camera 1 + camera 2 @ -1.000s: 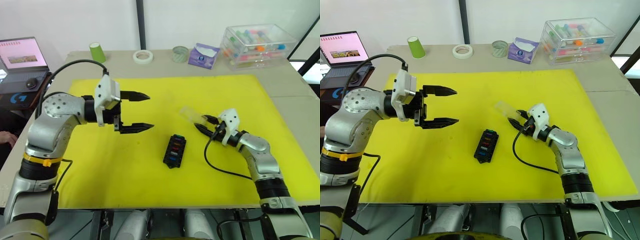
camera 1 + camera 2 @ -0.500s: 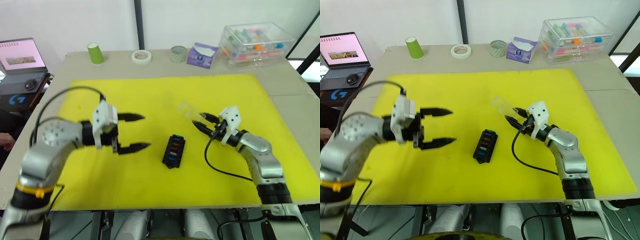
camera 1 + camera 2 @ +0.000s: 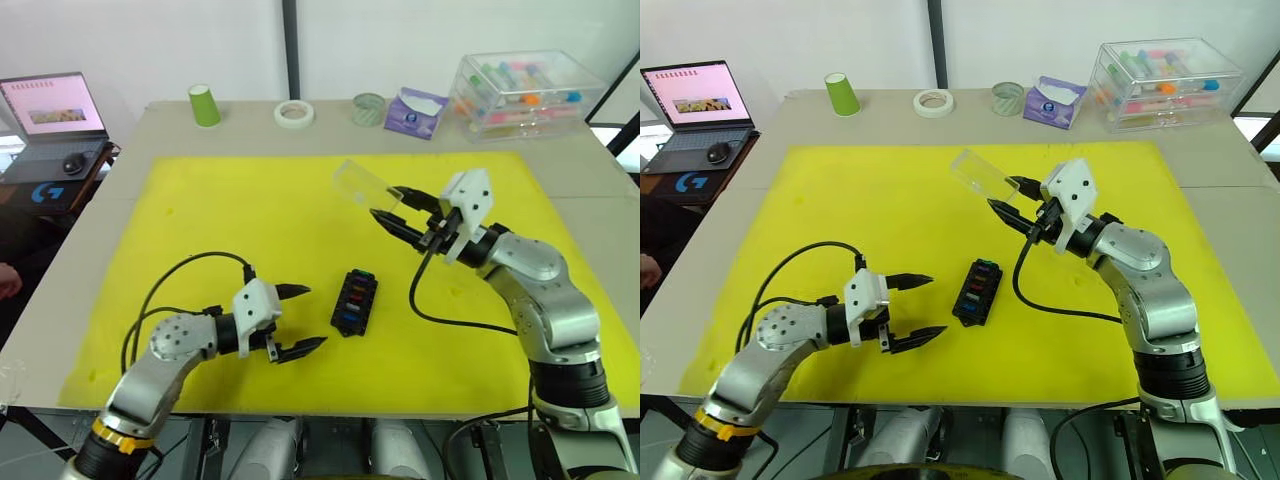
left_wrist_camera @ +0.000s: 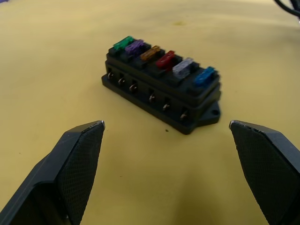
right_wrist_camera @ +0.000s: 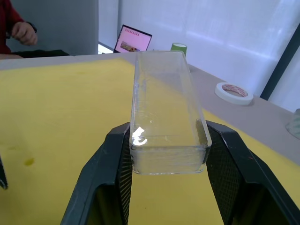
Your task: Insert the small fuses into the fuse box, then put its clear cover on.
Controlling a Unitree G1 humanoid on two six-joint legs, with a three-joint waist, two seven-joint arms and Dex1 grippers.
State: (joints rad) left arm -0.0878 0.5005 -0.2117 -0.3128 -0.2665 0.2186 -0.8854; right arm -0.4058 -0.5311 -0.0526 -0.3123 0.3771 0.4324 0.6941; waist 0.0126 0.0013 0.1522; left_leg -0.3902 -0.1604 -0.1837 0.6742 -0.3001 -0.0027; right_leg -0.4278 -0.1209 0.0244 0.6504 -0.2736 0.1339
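Note:
The black fuse box (image 3: 353, 302) lies on the yellow mat (image 3: 250, 220), near its front middle. Six small fuses (image 4: 159, 58) stand in its slots in a row: green, purple, amber, red, grey, blue. My left gripper (image 3: 312, 316) is low over the mat just left of the box, open and empty, its fingers (image 4: 79, 154) pointing at the box's long side. My right gripper (image 3: 388, 203) is raised behind and to the right of the box, shut on one end of the clear cover (image 5: 164, 117), which sticks out up and to the left (image 3: 362, 185).
Along the table's back edge stand a green cup (image 3: 204, 104), a tape roll (image 3: 294, 113), a second roll (image 3: 368, 108), a purple tissue pack (image 3: 418, 110) and a large clear storage box (image 3: 525, 92). A laptop (image 3: 55, 105) sits at far left. A person's hand (image 3: 5, 280) is at the left edge.
My left arm has dropped from high over the mat's left to low beside the fuse box, still open. My right gripper has lifted the clear cover higher and to the left.

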